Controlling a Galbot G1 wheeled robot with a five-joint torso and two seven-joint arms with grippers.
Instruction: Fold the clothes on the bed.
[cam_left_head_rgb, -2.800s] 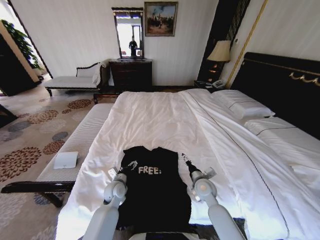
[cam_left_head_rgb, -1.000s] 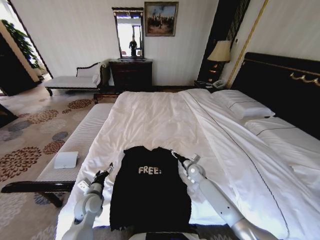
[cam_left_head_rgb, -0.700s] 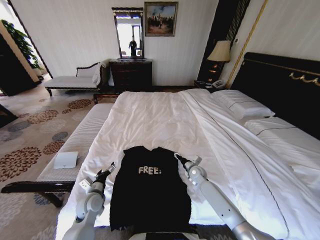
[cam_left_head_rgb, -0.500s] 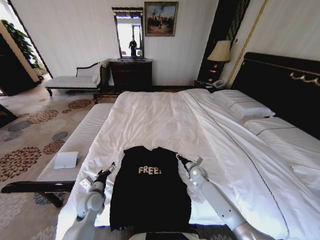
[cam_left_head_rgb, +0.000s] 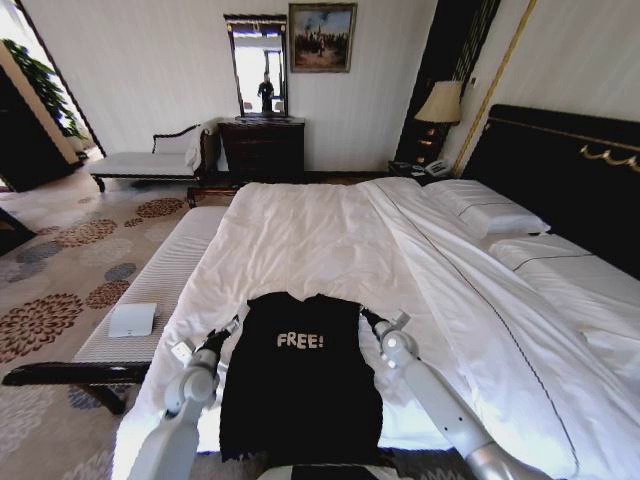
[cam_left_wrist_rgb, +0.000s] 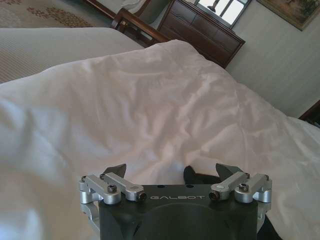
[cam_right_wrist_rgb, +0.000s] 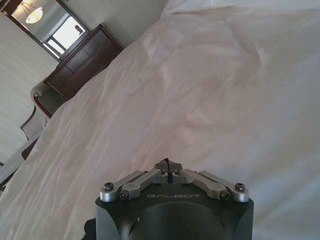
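The clothes are one black T-shirt (cam_left_head_rgb: 300, 385) with white "FREE!" lettering. It lies flat on the near end of the bed (cam_left_head_rgb: 330, 230), sleeves tucked in, its hem at the bed's near edge. My left gripper (cam_left_head_rgb: 232, 328) is at the shirt's left shoulder. In the left wrist view this gripper (cam_left_wrist_rgb: 171, 170) is open over the white sheet (cam_left_wrist_rgb: 150, 100), with a dark bit of the shirt (cam_left_wrist_rgb: 192, 173) between its fingers. My right gripper (cam_left_head_rgb: 365, 315) rests beside the shirt's right shoulder. In the right wrist view its fingertips (cam_right_wrist_rgb: 168, 164) are shut over the sheet (cam_right_wrist_rgb: 225, 90).
A pale bench (cam_left_head_rgb: 150, 290) with a small white pad (cam_left_head_rgb: 131, 320) runs along the bed's left side. Pillows (cam_left_head_rgb: 485, 210) and the dark headboard (cam_left_head_rgb: 570, 170) are on the right. A dresser (cam_left_head_rgb: 262, 150) and a lamp (cam_left_head_rgb: 440, 105) stand at the far wall.
My left gripper has moved to the shirt's left shoulder. My right gripper has shifted slightly farther away. The shirt lies unchanged.
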